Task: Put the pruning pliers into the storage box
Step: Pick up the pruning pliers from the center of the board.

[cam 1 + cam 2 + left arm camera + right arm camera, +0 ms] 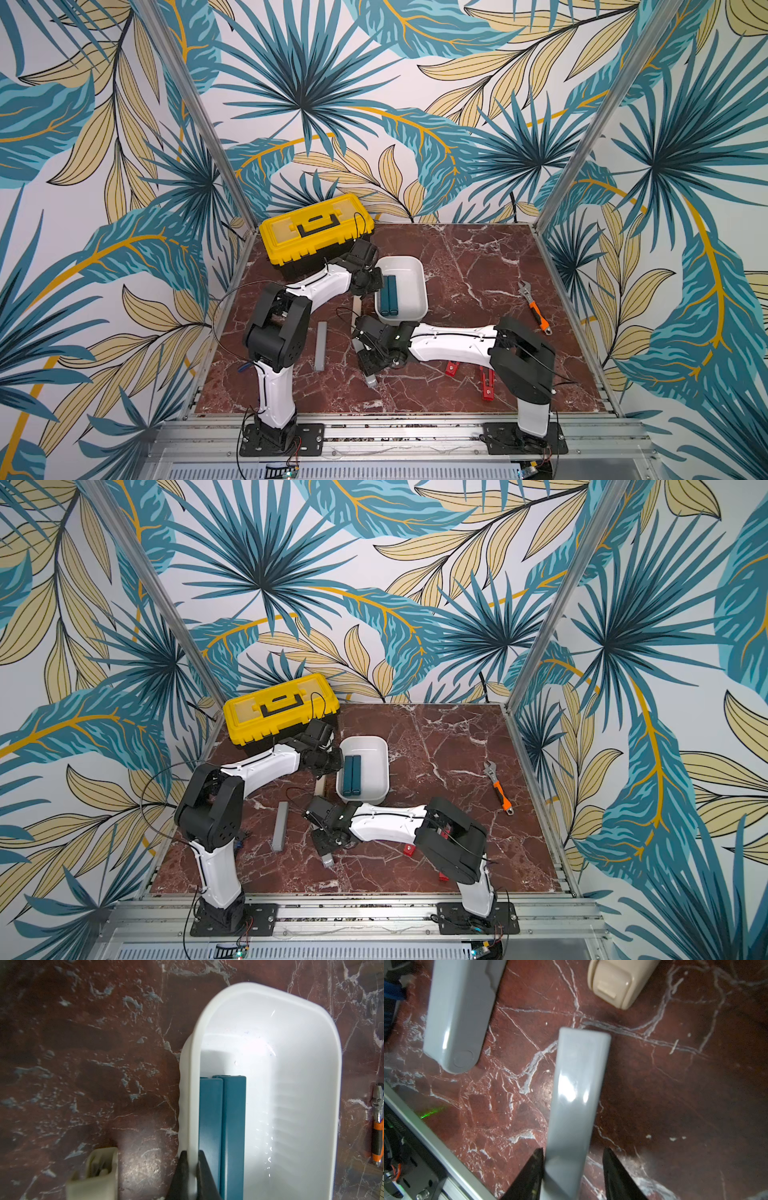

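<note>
1. Teal plastic stick-like pruning pliers (pixel 390 295), two, already inside shallow white plastic storage box (pixel 411 282), mid-frame.
2. Left pincer (pixel 192 1156) clamped shut on box rim; right pincer (pixel 572 1150) part-closed around grey plastic plier stick (pixel 577 1088).
3. Yet to go, on marbled red-brown surface (pixel 478 257): second grey stick (pixel 320 347), beige stick (pixel 356 309), flat red pair (pixel 487 384).

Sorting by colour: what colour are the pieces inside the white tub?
Both pieces are teal; clearest in left wrist view.

Left arm (pixel 320 286): base at the tabletop's (pixel 478 257) near edge, elbow raised, white forearm angled toward the far edge. Left gripper (pixel 192 1152): jaws pinched tight on the storage box (pixel 193 1084) rim. Right arm (pixel 453 343): base by the near right corner, forearm low, reaching left. Right gripper (pixel 573 1150): jaws partly closed around grey pruning pliers (pixel 575 1088), not yet clamping them.
</note>
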Controlling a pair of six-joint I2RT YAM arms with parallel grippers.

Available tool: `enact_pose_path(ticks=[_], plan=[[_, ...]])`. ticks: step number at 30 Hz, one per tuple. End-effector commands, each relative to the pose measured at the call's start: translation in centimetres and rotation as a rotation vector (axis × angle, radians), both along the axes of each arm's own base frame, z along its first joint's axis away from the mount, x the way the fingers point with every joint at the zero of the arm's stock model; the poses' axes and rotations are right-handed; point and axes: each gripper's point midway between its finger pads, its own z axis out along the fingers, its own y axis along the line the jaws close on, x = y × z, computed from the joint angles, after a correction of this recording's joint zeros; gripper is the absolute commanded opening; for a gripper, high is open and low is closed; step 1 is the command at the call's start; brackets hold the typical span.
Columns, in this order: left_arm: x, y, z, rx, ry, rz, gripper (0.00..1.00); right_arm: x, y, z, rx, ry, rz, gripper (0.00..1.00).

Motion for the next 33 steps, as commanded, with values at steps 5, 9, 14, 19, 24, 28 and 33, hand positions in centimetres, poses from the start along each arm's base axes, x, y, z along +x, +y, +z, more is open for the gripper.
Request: enact_pose_path(ticks=[5, 9, 14, 19, 24, 28, 33], plan=[[0.3, 0.3, 1.0, -0.014, -0.037, -0.001, 0.02, -0.5, -0.5, -1.2, -0.059, 0.017, 0.016, 0.44], [0.4, 0.2, 1.1, -0.019, -0.039, -0.004, 0.02, -0.6, -0.4, -1.3, -0.06, 0.021, 0.022, 0.36], [0.3, 0.4, 1.2, -0.011, -0.04, -0.002, 0.02, -0.5, -0.4, -1.4, -0.065, 0.025, 0.022, 0.22], [0.2, 0.4, 1.2, -0.014, -0.04, -0.003, 0.02, -0.5, -0.7, -1.0, -0.066, 0.013, 0.012, 0.18], [0.3, 0.5, 1.3, -0.014, -0.042, 0.001, 0.02, -0.5, -1.1, -0.2, -0.057, -0.001, 0.006, 0.15], [0.3, 0.4, 1.4, -0.019, -0.046, -0.001, 0.02, -0.5, -1.3, 0.2, -0.051, -0.005, -0.001, 0.15], [0.3, 0.4, 1.3, -0.018, -0.043, 0.001, 0.02, -0.6, -1.8, 0.7, -0.055, -0.009, -0.006, 0.15]])
